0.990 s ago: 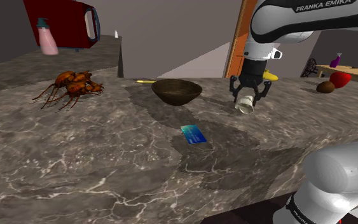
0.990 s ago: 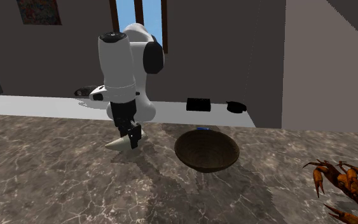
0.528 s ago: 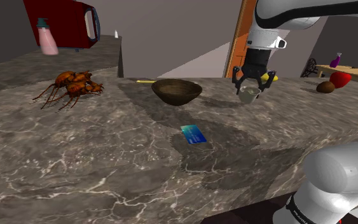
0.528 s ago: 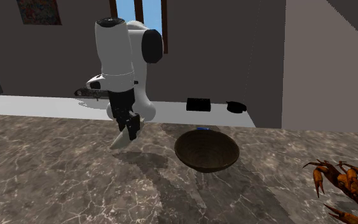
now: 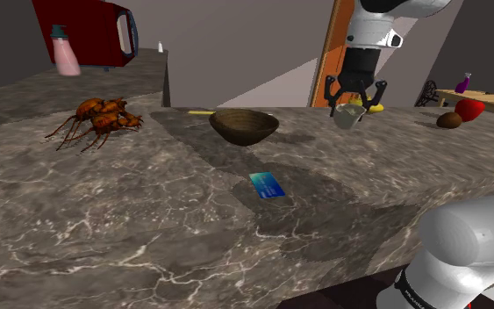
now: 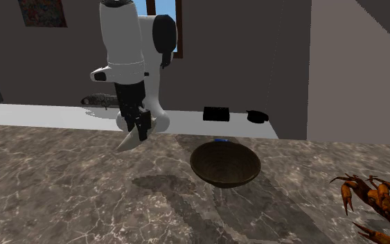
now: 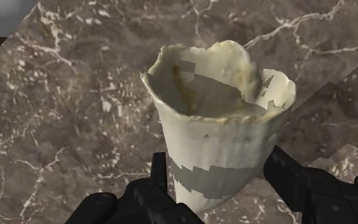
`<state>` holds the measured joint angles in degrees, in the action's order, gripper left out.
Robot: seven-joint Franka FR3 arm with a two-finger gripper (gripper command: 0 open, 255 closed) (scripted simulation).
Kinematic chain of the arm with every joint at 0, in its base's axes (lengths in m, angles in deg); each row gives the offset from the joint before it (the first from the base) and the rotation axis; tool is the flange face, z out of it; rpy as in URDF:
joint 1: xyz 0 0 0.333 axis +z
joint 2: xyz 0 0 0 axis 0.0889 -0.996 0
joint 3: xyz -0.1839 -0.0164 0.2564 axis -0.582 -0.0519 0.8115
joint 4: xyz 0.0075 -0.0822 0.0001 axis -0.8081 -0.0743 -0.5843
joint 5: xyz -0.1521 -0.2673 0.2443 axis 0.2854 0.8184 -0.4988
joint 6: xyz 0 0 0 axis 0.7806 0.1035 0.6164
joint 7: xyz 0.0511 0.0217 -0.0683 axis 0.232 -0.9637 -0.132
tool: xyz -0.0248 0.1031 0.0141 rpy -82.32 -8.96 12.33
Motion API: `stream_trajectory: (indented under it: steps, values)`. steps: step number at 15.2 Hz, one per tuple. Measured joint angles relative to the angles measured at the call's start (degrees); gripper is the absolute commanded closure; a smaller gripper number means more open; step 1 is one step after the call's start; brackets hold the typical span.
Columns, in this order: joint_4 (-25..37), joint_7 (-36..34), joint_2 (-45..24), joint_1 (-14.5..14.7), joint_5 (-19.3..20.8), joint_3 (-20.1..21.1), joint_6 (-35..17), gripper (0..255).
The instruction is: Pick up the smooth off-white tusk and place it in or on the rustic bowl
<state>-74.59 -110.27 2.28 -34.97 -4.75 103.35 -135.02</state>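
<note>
Clasps the off-white tusk (image 7: 219, 140) in the gripper (image 6: 143, 132), up in the air above the marbled counter (image 5: 131, 211), apart from the brown bowl (image 6: 225, 165), at its left in the second exterior view

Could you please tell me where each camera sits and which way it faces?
Shoulder view: beside the arm, seen lower right, looking across the counter at the bowl.
Second exterior view: across the counter, facing the arm; hand holds the tusk.
Wrist view: on the hand, looking down the tusk; fingers clasp it.
Exterior views share bowl and tusk.
</note>
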Motion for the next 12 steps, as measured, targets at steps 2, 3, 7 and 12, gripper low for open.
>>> stream_trajectory:
  steps: [2, 3, 7, 12]
  values:
    - [1.9, -0.2, -0.5, -0.1, 0.1, 0.0, 1.4, 255]
    - [2.7, -0.2, -0.6, -0.1, 0.1, -0.1, 2.0, 255]
    - [6.5, -0.3, -1.5, -0.2, 0.4, -0.4, 5.1, 255]
    - [11.6, -0.7, -3.1, -0.4, 0.7, -0.4, 8.5, 255]
